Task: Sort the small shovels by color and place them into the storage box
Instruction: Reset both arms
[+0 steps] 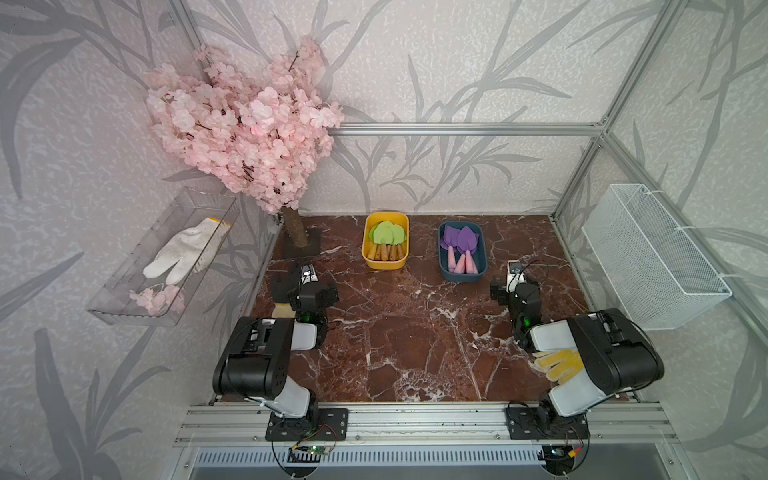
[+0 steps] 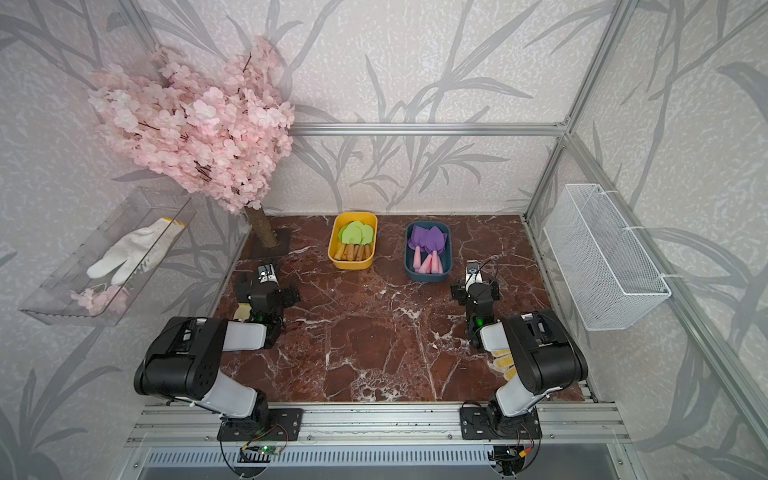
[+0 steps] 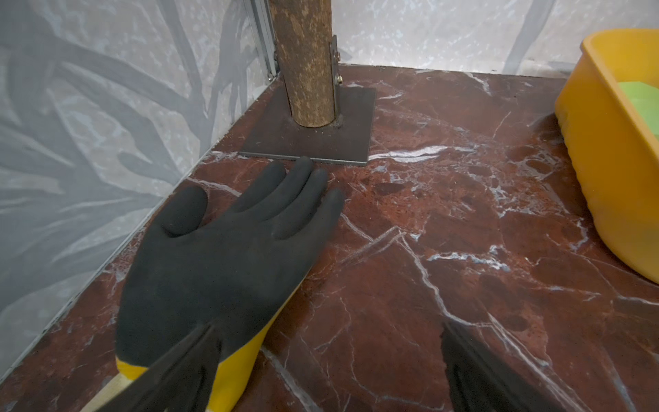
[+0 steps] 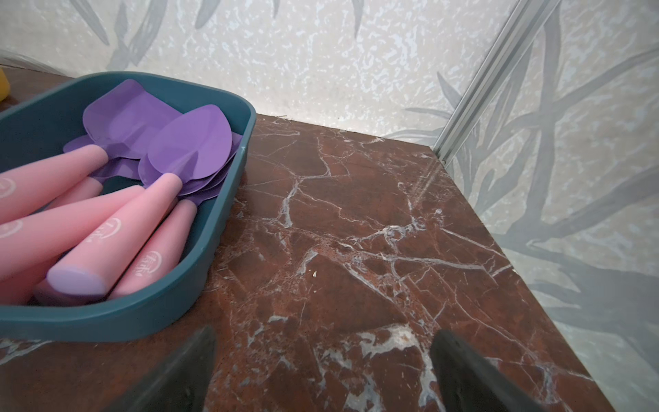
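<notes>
Several small shovels with light-green blades and tan handles [image 1: 386, 235] lie in a yellow storage box [image 1: 384, 266] at the back of the marble table. Purple-bladed ones with pink handles [image 1: 462, 245] fill a dark blue storage box [image 1: 463, 276] to its right. My left gripper [image 3: 324, 342] is open low over the table, left of the yellow box [image 3: 613, 178], and holds nothing. One of its fingers [image 3: 185, 360] hangs over a black glove [image 3: 221, 257]. My right gripper [image 4: 324, 339] is open over bare marble beside the blue box [image 4: 107, 321] and its purple shovels [image 4: 192, 146].
A blossom tree's trunk [image 3: 306, 60] on a metal plate [image 3: 356, 135] stands just beyond the black glove. A yellow glove [image 1: 557, 363] lies under my right arm. A clear wall tray holds a white glove [image 1: 187, 253]. A white wire basket [image 1: 652, 257] hangs on the right wall.
</notes>
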{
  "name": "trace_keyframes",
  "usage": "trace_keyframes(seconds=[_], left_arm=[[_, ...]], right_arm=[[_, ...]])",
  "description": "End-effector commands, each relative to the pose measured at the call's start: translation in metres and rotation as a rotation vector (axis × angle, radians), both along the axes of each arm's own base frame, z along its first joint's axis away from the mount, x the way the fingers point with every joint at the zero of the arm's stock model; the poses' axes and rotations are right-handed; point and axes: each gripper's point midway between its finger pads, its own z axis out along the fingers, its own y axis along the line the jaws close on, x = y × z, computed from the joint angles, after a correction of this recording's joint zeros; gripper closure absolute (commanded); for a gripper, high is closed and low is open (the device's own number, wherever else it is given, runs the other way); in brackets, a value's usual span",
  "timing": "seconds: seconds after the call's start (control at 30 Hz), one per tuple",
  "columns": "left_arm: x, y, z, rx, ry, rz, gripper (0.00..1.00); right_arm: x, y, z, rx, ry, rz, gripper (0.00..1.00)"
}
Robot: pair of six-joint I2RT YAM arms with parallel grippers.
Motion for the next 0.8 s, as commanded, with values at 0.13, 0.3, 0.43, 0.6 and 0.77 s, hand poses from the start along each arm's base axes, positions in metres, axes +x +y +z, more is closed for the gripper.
trace_keyframes(seconds=[0.13, 0.3, 0.43, 0.6, 0.77], left_arm=[[0.0120, -0.0011, 0.0221, 0.000, -0.071, -0.024, 0.00], [0.0122, -0.0011, 0.0224, 0.000, -0.069, -0.024, 0.00], [0.0121, -0.0015, 0.0223, 0.000, -0.067, -0.025, 0.00], [0.0117, -0.0013, 0.0215, 0.000, -0.065, -0.025, 0.00], [0.0117, -0.0015, 0.0214, 0.000, -0.065, -0.025, 0.00]], right_arm=[[0.0035, -0.0006, 0.0034, 0.035, -0.016, 0.014, 0.01], [0.0032, -0.0010, 0.0034, 0.034, -0.017, 0.012, 0.01], [0.0031, -0.0010, 0.0031, 0.034, -0.016, 0.012, 0.01], [0.0032, -0.0009, 0.0035, 0.035, -0.017, 0.012, 0.01], [0.0032, -0.0009, 0.0034, 0.035, -0.016, 0.012, 0.01]])
